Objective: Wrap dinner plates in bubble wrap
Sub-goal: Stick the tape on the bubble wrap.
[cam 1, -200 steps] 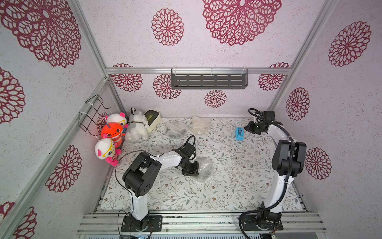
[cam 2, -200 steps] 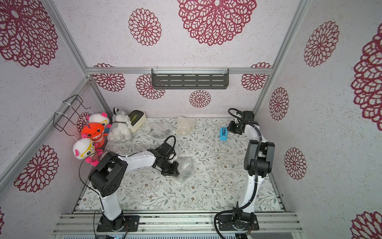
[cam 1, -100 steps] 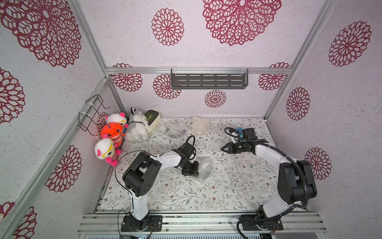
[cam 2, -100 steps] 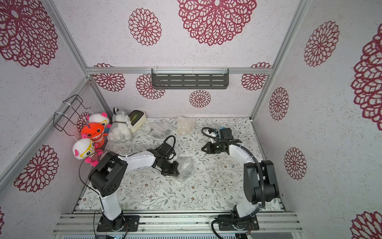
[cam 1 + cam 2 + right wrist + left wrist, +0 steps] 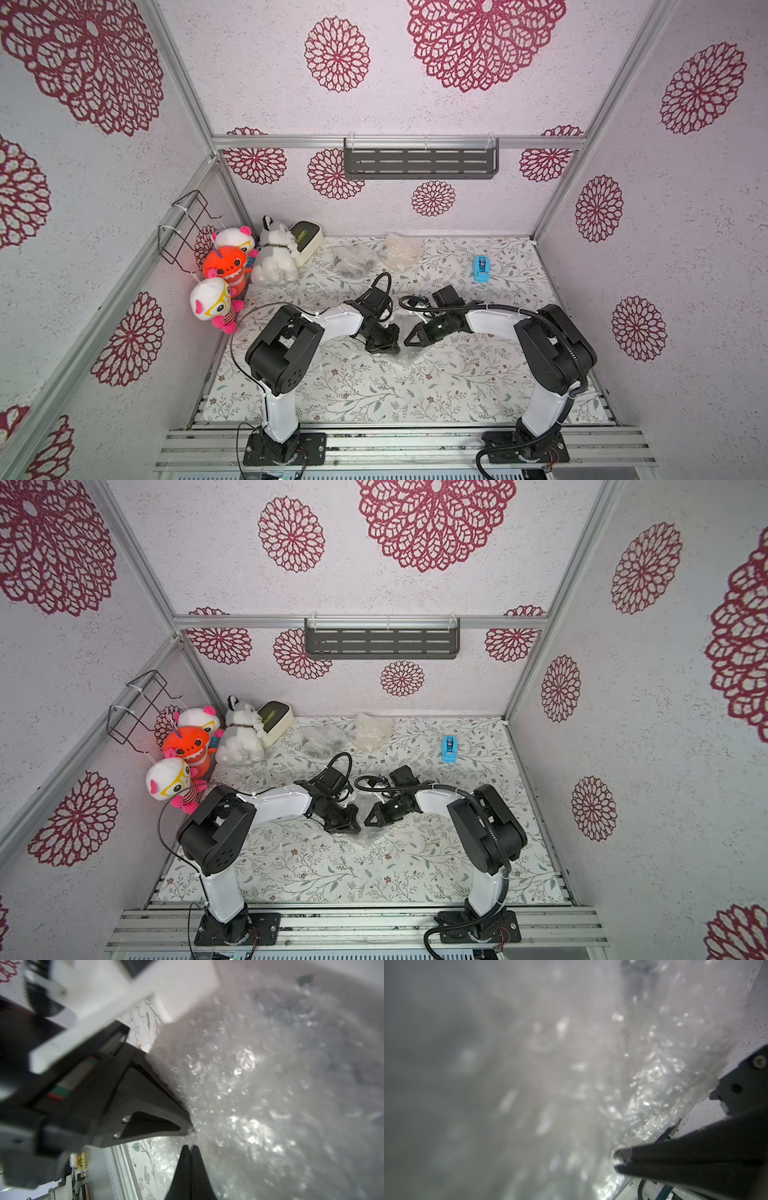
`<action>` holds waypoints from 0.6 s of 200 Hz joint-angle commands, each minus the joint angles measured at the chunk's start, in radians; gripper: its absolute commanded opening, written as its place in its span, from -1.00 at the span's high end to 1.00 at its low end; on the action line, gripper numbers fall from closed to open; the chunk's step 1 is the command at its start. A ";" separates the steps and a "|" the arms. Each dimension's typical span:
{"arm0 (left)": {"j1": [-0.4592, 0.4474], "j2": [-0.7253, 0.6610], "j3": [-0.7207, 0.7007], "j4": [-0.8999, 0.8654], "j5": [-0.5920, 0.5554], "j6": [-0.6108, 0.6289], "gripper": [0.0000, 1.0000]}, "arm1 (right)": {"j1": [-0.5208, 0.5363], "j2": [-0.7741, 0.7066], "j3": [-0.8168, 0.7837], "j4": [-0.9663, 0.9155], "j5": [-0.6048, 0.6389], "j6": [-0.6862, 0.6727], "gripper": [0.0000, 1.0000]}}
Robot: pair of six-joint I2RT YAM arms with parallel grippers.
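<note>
At desk point(image 5: 357, 395) centre, left fingers point(image 5: 145, 1095) clenched on bubble wrap point(image 5: 259, 1095) fold, likely holding it closed; right fingers point(image 5: 182, 1172) pressed together, empty, tips beside wrap, poised to tuck.

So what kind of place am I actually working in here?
Most likely a staged robot test cell, not a real home: an aluminium frame holds flower-print wall panels around a floral-print table, with two robot arms mounted on a front rail.
</note>
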State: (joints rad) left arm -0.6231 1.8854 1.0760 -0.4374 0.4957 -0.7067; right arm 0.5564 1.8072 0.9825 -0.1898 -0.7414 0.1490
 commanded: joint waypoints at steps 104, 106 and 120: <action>-0.001 -0.114 -0.011 0.126 0.025 0.074 0.83 | 0.125 -0.058 -0.171 0.079 0.540 0.025 0.90; -0.001 -0.111 -0.009 0.126 0.025 0.073 0.82 | 0.125 -0.063 -0.176 0.087 0.546 0.030 0.88; 0.002 -0.066 0.004 0.120 0.037 0.072 0.79 | 0.128 -0.088 -0.206 0.131 0.558 0.047 0.72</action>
State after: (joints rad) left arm -0.6235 1.7973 1.0512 -0.3393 0.5148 -0.6548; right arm 0.6758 1.7233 0.8566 -0.0395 -0.3767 0.1509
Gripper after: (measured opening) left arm 0.096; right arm 0.081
